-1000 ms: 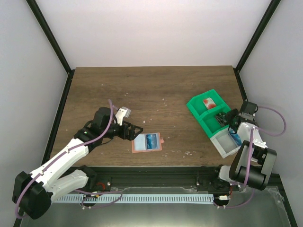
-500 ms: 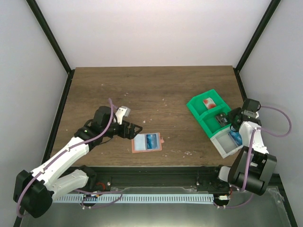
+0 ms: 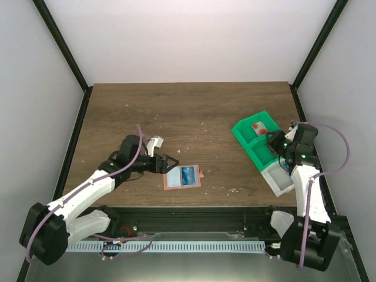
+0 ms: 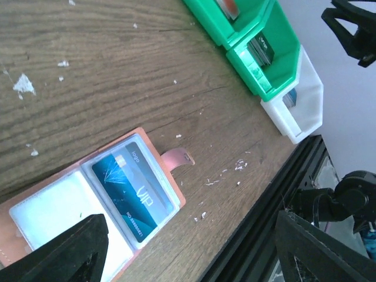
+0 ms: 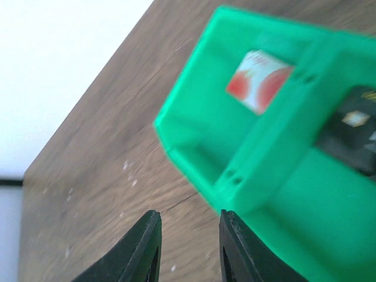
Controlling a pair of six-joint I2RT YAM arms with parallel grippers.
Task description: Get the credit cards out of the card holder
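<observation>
Now the left gripper [image 3: 168,163], jaws wide, closes in on the 9 o'clock edge of the open card holder [image 3: 182,177] at 6 o'clock on the table [image 3: 176,111], while the right gripper [image 3: 276,143], parted and empty, pulls back above the green tray [image 3: 242,130], so the blue card [image 4: 132,191] looks next.

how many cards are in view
4: red-white card in far tray bin, dark card in middle bin, blue card in white bin, VIP card in holder. More may be hidden.
</observation>
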